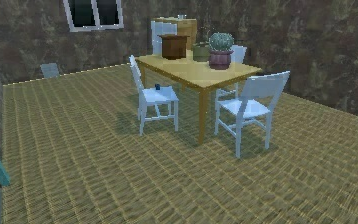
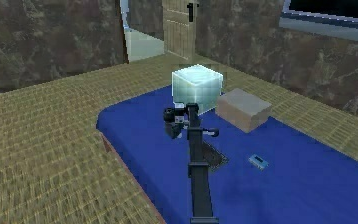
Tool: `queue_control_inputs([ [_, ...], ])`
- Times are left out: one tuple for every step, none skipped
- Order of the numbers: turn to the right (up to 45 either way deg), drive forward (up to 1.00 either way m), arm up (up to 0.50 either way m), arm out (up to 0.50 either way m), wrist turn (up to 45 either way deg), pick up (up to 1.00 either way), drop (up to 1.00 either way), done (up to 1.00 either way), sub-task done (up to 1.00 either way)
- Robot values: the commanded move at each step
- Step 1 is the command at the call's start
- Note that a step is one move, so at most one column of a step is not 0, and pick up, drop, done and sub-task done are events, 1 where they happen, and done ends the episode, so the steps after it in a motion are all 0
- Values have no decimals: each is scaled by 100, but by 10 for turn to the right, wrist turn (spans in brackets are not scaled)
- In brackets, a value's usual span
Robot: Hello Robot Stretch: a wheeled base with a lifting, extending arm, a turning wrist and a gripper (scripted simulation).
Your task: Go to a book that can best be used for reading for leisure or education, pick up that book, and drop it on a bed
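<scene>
The hand (image 2: 173,118) sits at the centre of the arm side view, at the end of the dark arm (image 2: 197,172) that rises from the bottom edge, reaching over a blue bed (image 2: 307,178). With the bed and a pale white-blue block (image 2: 197,84) right behind its fingers, I cannot tell whether it holds anything, nor how the fingers stand. To the right of the block lies a tan box (image 2: 245,108), and lower right a small grey-blue thing (image 2: 256,161) rests on the cover. None of these can I name as the book with confidence, so its place stays uncertain. The forward view has a wooden surface (image 1: 187,75) at upper centre with white chairs (image 1: 253,112) round it and a potted plant (image 1: 220,48) on top. Since the arm is over the bed, I judge the dropping step is in hand. If the book is in the hand, the next move calls for letting it fall onto bare cover, away from the block and box.
</scene>
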Motion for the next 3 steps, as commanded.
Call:
queue_control_inputs([
  [0, 0, 10, 0, 0, 0, 0, 0, 0],
  [0, 0, 0, -8, 0, 0, 0, 0, 0],
  [0, 0, 0, 0, 0, 0, 0, 100, 0],
])
